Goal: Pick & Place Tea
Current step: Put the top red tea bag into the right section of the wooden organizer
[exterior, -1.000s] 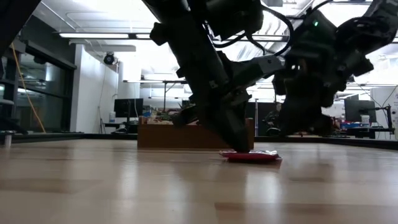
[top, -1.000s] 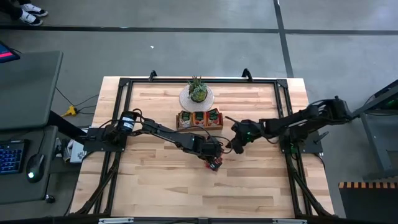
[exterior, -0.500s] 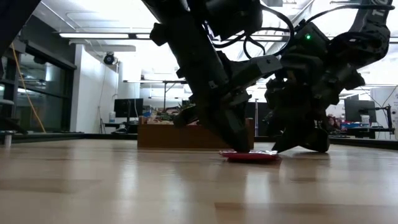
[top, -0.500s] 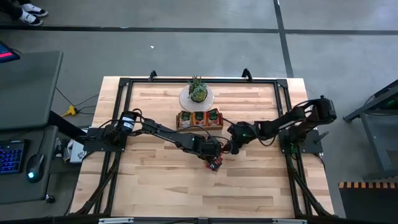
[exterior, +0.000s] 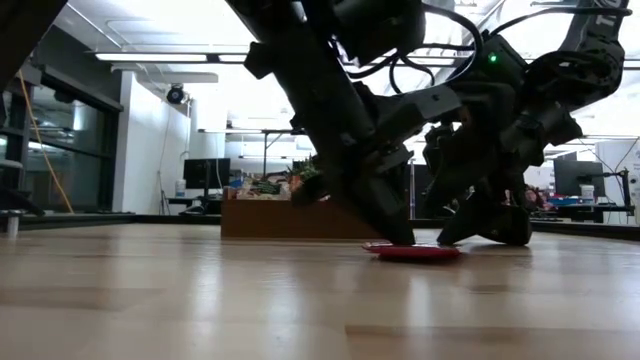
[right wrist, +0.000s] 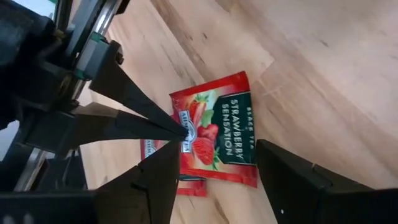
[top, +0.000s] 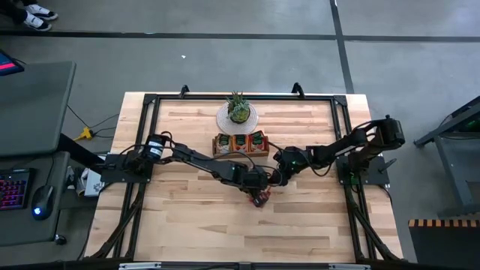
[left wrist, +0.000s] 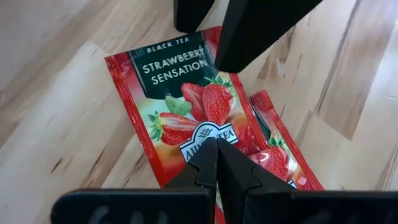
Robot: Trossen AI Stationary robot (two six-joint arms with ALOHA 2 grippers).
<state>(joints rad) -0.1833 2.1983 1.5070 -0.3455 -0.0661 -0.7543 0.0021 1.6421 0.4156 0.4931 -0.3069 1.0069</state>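
Your left pincer (left wrist: 216,152) has its fingers pressed together, tips down on the top red foil strawberry tea sachet (left wrist: 186,112), pinning it flat on the pale wooden worktop (top: 187,217) just in front of the brown wooden three-compartment tray (top: 240,143). A second red sachet (left wrist: 280,155) lies partly under the first. Your right pincer (right wrist: 214,168) stands with its fingers wide apart, low over the same top sachet and straddling it, not yet gripping.

The tray already holds sachets, so much of the job looks done; these two on the worktop still need lifting and placing. I judge you are set up to slide a finger under the pinned sachet.

Compared with a second ago, your right arm has moved in beside the left and dropped lower, and its fingers have spread. The sachets have shifted slightly.
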